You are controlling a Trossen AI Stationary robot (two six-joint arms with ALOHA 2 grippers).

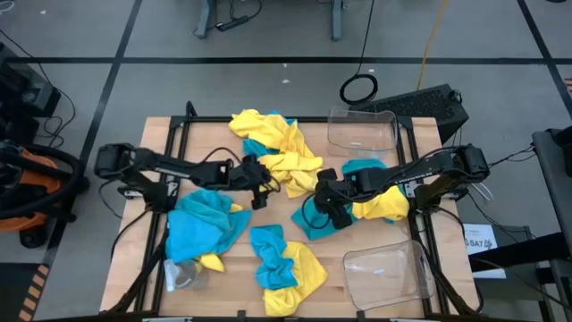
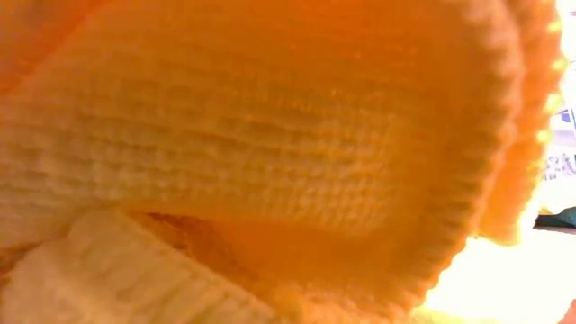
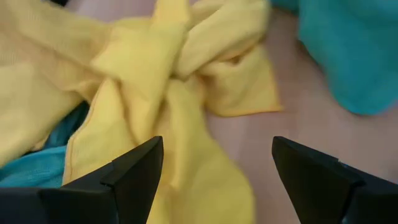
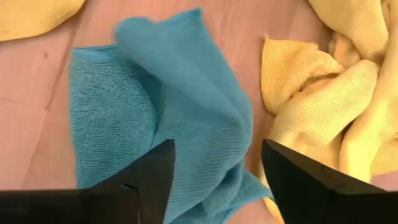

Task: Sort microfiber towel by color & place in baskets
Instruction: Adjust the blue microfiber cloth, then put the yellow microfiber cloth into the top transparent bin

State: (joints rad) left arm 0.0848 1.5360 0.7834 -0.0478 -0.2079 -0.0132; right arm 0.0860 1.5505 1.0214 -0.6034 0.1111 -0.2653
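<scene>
- Both pairs of jaws stand apart and neither has hold of anything.
- Left gripper [image 1: 264,182], at the frame's centre in the high view, has its fingers [image 3: 134,174] spread wide over a knotted yellow towel [image 3: 155,68] lying on the wooden table [image 1: 152,156]; nothing sits between them but cloth below.
- Right gripper [image 1: 326,210], just right of centre in the high view, has its dark fingers [image 4: 146,180] parted above a rumpled turquoise towel [image 4: 180,118] that lies loose on the wood, not pinched.
- Beside that turquoise cloth, toward the right of the right wrist view, lies a heap of yellow towels [image 4: 329,99].
- A mixed yellow and turquoise pile [image 1: 268,134] sits at upper centre of the high view, touching the knotted towel.
- A large turquoise towel [image 1: 201,224] lies at lower left, and a turquoise and yellow pair [image 1: 286,268] at lower centre.
- One clear basket [image 1: 362,128] stands at upper right of the table and another basket [image 1: 384,273] at lower right; no towel shows in either.
- A small clear round object [image 1: 181,275] rests at lower left.
- In the low view, yellow cloth [image 2: 270,153] fills almost the whole frame.
</scene>
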